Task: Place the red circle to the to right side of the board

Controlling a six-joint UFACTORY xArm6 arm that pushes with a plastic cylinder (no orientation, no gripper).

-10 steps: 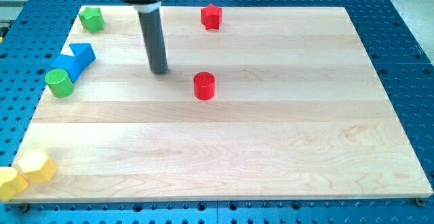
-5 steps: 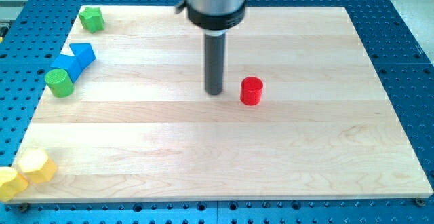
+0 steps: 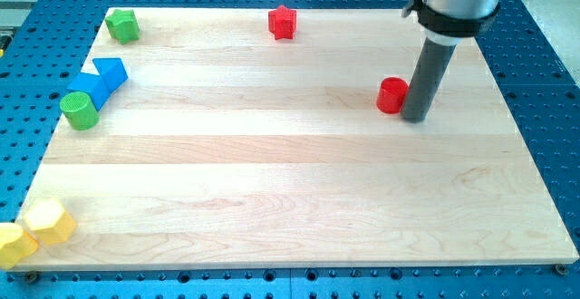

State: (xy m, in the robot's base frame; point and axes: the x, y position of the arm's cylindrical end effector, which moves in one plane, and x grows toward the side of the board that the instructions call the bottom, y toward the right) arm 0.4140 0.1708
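The red circle (image 3: 392, 95) sits on the right half of the worktop (image 3: 299, 190), a little above mid-height, well short of the right edge. My tip (image 3: 416, 117) rests just beside it on the view's right, the dark rod overlapping the block's right edge so the two look to be touching. My tool is only this plain rod (nothing on it opens, closes or grips). A red star (image 3: 283, 22) lies near the top edge, left of centre. At the top left corner is a green block (image 3: 122, 25). Down the left edge two blue blocks (image 3: 98, 81) huddle against a green cylinder (image 3: 79, 110). Two yellow blocks (image 3: 34, 230) occupy the bottom left corner.
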